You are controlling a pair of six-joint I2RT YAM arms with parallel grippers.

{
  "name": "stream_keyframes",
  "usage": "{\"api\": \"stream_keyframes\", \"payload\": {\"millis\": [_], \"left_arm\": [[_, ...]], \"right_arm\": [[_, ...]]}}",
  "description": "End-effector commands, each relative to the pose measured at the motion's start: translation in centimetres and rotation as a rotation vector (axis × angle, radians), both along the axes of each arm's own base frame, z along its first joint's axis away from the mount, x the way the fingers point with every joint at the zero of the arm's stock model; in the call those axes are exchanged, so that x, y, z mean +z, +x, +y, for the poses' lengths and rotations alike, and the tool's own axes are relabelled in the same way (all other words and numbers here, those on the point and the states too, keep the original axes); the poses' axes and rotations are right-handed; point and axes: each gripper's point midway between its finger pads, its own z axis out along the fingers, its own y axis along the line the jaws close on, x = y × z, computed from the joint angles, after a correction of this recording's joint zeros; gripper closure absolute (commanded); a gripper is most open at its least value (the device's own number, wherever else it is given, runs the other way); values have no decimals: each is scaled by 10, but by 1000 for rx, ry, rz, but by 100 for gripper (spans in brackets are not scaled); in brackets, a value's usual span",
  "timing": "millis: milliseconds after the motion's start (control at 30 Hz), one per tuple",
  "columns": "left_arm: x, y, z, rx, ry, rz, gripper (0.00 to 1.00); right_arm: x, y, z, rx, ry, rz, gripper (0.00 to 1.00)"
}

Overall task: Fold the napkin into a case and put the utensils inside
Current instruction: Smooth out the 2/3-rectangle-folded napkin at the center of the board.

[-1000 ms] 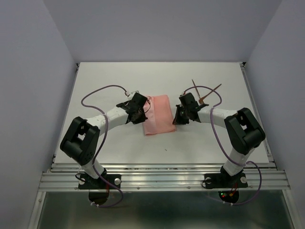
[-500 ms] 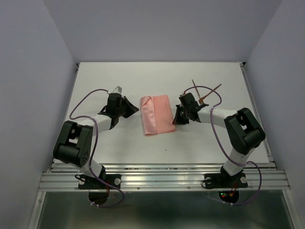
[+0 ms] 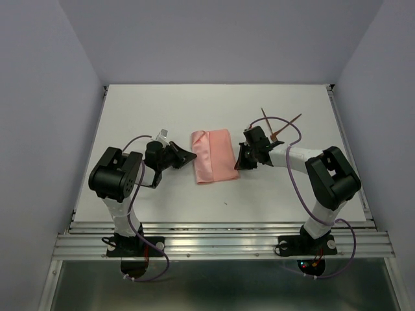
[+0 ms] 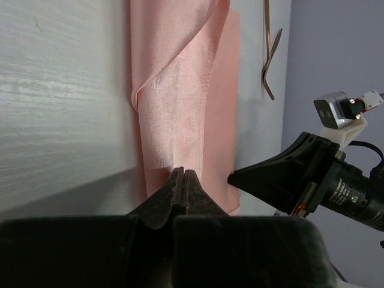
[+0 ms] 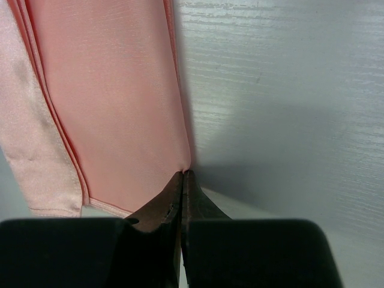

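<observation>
The salmon-pink napkin (image 3: 215, 155) lies flat mid-table as a narrow oblong case, with a lighter flap folded over along its left side. It also shows in the left wrist view (image 4: 180, 90) and the right wrist view (image 5: 108, 90). My left gripper (image 3: 192, 155) is shut, its tips (image 4: 183, 172) at the napkin's left edge, with no cloth seen between them. My right gripper (image 3: 240, 160) is shut on the napkin's right edge, where the cloth puckers at the tips (image 5: 182, 174). The two thin reddish-brown utensils (image 3: 267, 120) (image 4: 273, 57) lie crossed on the table behind the right gripper.
Purple cables loop off both wrists; the right one (image 3: 292, 133) arcs over the utensils. The white table (image 3: 214, 103) has grey walls on three sides and a metal rail (image 3: 220, 243) along its near edge.
My left gripper drew back left off the napkin, leaving the left flap folded over, then came back to the napkin's left edge as its arm swung. The right gripper has not moved.
</observation>
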Motion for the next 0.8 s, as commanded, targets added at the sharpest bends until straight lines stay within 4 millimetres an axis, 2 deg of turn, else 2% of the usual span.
{"api": "stream_keyframes", "payload": {"millis": [0,233,533,767], "left_arm": [[26,1,-6,-27,-80,-119,100],[12,-10,-6,-27,-90,-85,100],[4,-18,-27,-59,-121,-52,100],[2,-20,-34,-61,-128,-37,100]], "right_arm": [[3,-3,2,25,-1,-11,99],[2,-1,4,28,0,-6,99],[6,1,5,29,0,-14,99],[9,1,4,27,-3,-18,99]]}}
